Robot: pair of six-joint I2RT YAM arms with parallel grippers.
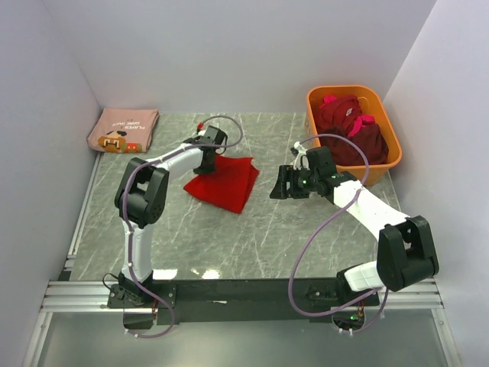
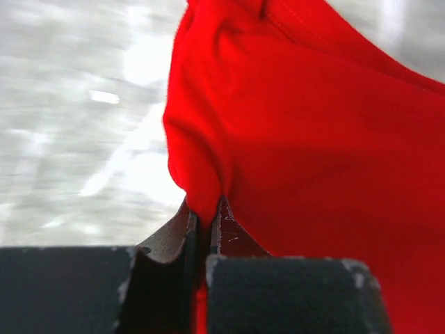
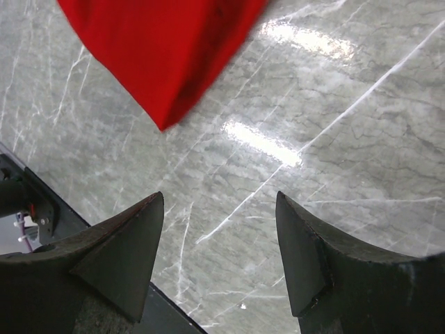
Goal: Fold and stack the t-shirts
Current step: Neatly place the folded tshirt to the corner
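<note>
The bright red t-shirt (image 1: pixel 228 182) lies folded on the table centre. My left gripper (image 1: pixel 206 162) is shut on its far left corner; the left wrist view shows the red cloth (image 2: pixel 306 153) pinched between the jaws. My right gripper (image 1: pixel 280 183) is open and empty, hovering right of the red shirt, whose corner shows in the right wrist view (image 3: pixel 167 49). The dusty-pink printed t-shirt (image 1: pixel 122 130) lies folded at the far left. Dark maroon t-shirts (image 1: pixel 353 134) with pink trim are bunched in the orange tub (image 1: pixel 382 162).
The orange tub stands at the far right by the wall. White walls enclose the table on three sides. A metal rail (image 1: pixel 229 294) runs along the near edge.
</note>
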